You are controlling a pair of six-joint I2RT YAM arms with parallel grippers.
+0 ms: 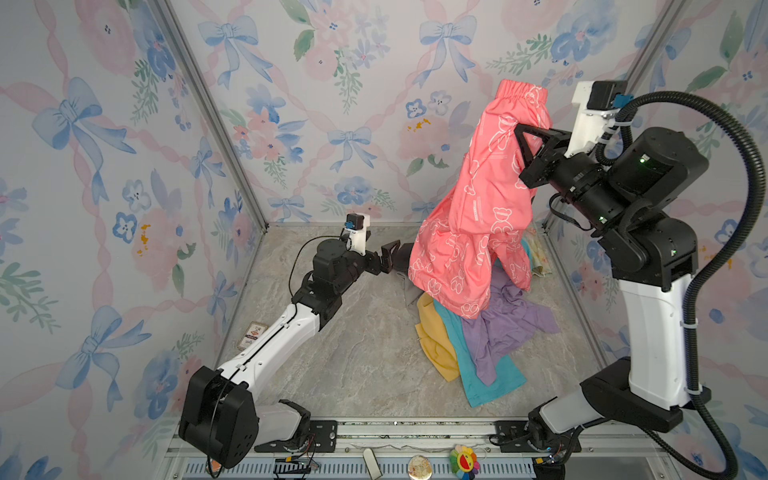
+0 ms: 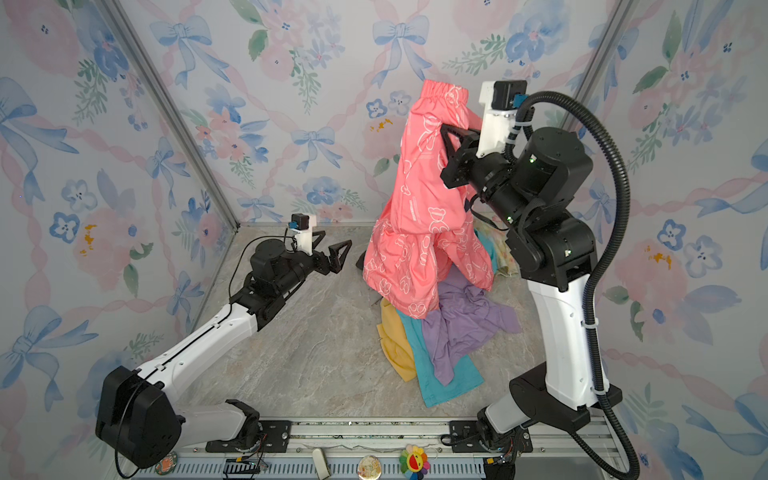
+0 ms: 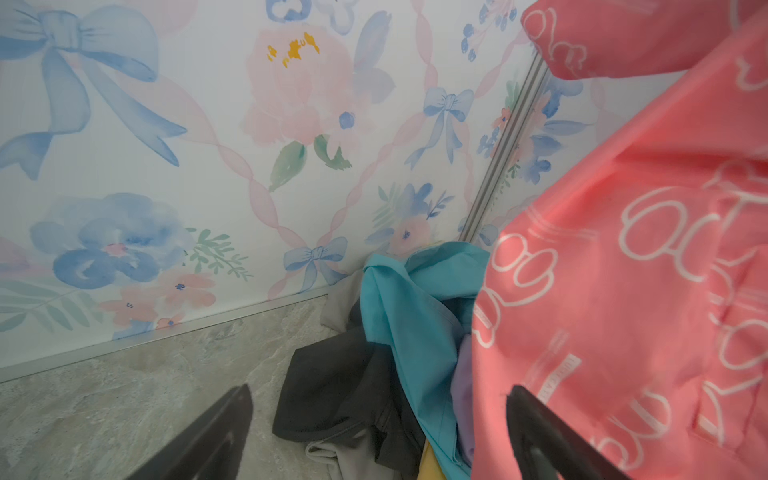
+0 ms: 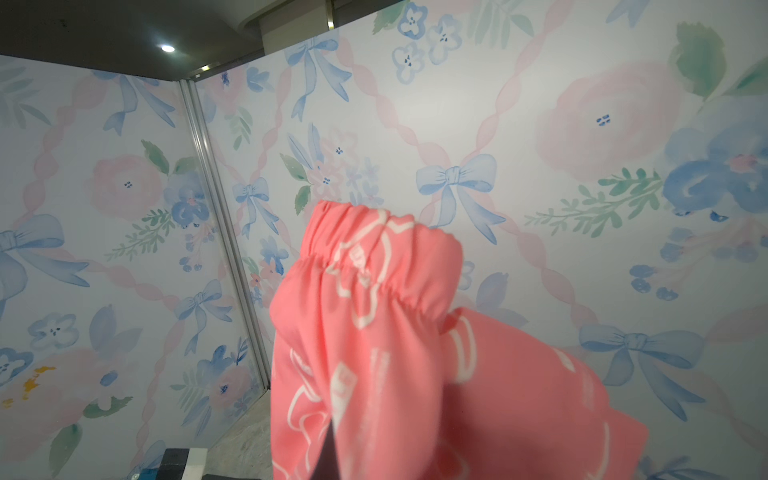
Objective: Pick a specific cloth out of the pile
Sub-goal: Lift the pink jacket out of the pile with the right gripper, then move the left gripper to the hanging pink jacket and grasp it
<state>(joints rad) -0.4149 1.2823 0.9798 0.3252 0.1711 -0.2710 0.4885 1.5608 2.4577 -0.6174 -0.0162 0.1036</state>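
Coral cloth (image 1: 469, 232) in right claw (image 1: 518, 129), above pile (image 1: 496, 332)

A grey marble-patterned table (image 1: 353, 365) carries the pile (image 1: 494, 332) of soft garments on its right half. A mustard yellow garment (image 1: 432, 336) lies on the pile's left, a teal one (image 1: 498, 392) reaches nearest, and a lavender one (image 1: 511, 324) lies on top. A dark grey piece (image 3: 332, 386) lies far left of the pile and a pale floral cloth (image 1: 540, 259) far right. A small printed card (image 1: 252, 336) lies by the left wall.
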